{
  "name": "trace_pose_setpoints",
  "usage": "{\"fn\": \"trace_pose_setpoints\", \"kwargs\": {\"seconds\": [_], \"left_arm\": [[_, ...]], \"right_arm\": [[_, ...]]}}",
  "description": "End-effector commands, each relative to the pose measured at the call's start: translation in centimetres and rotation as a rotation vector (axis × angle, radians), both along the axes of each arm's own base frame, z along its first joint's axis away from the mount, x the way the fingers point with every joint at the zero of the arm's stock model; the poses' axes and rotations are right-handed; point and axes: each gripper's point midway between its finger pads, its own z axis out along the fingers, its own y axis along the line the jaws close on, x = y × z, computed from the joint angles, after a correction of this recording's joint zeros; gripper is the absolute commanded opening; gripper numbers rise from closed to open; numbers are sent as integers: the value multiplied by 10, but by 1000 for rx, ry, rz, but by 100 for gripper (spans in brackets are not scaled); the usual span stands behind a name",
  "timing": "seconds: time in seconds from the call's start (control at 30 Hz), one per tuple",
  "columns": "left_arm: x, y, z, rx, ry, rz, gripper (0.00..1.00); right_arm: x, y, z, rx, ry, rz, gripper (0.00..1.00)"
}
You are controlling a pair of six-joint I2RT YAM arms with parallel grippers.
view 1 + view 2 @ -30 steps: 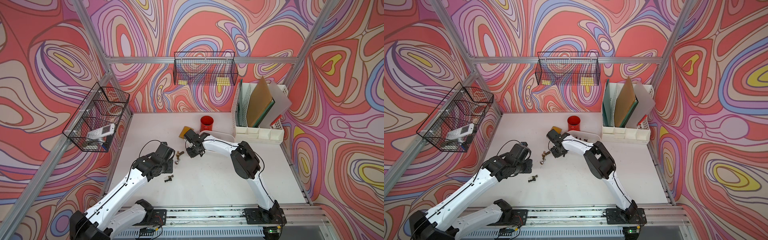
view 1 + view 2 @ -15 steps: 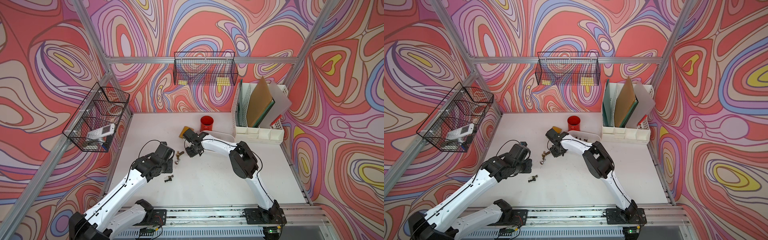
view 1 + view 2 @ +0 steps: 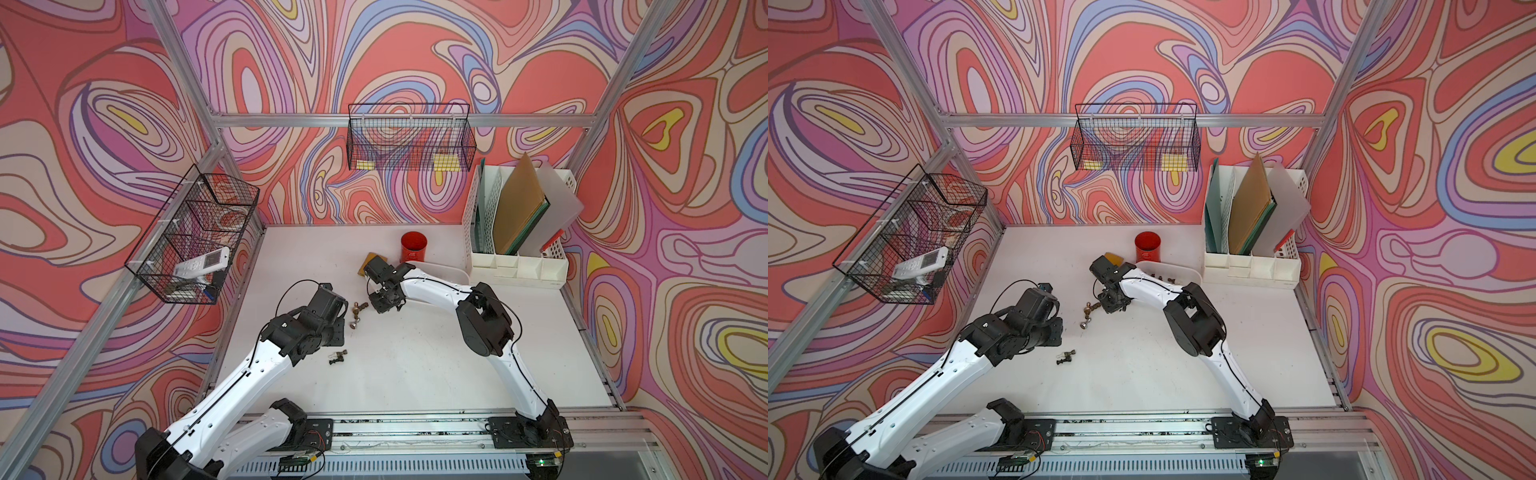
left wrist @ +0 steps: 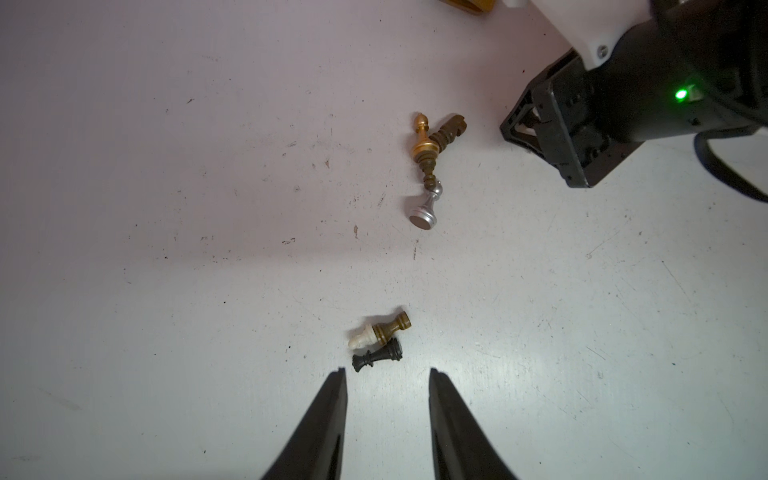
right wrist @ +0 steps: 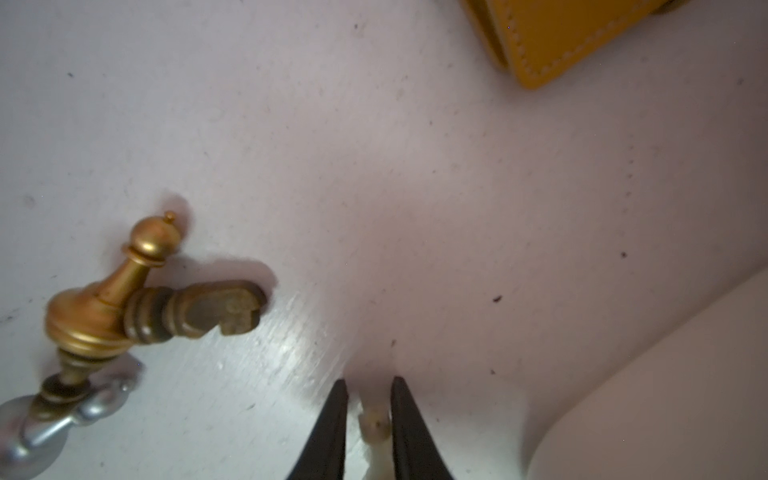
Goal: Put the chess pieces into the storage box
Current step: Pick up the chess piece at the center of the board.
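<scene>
- The right gripper (image 5: 369, 380) is closing on a small white piece (image 5: 374, 424). The piece sits between the two fingers with its long axis along them, and only a short part shows.
- The storage box (image 3: 1185, 272) lies near this gripper, toward the red cup (image 3: 1147, 246). The right arm is clearly the nearer one, so I judge that a short carry over the box wall (image 5: 665, 395) comes next.
- The left gripper (image 4: 386, 372) has its fingers apart and holds nothing.
- A black piece (image 4: 376, 357) lies flat just ahead of its tips, with its long axis pointing from one finger toward the other — probably awkward for closing.
- A gold and silver cluster (image 4: 424, 146) lies between both grippers.
</scene>
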Motion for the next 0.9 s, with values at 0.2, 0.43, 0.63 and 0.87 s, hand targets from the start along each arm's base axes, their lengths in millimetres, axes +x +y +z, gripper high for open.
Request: {"fn": "trace_pose_setpoints", "kwargs": {"seconds": [0.2,0.43,0.63,0.87], "left_arm": [[-3,4,5,-7,-5,17,38],[-1,4,7,-2,-11,17,38],[1,2,8,-13,-19,20,38],[4,-4,12,-55,-31,24,38]], "right_arm": [[-24,-20,-16,-69,68,1,23],[-23,-21,-16,-67,54,-6,17],[-16,-6,5,9,22,1,9],[-9,17,66,211,-75,6,7]]}}
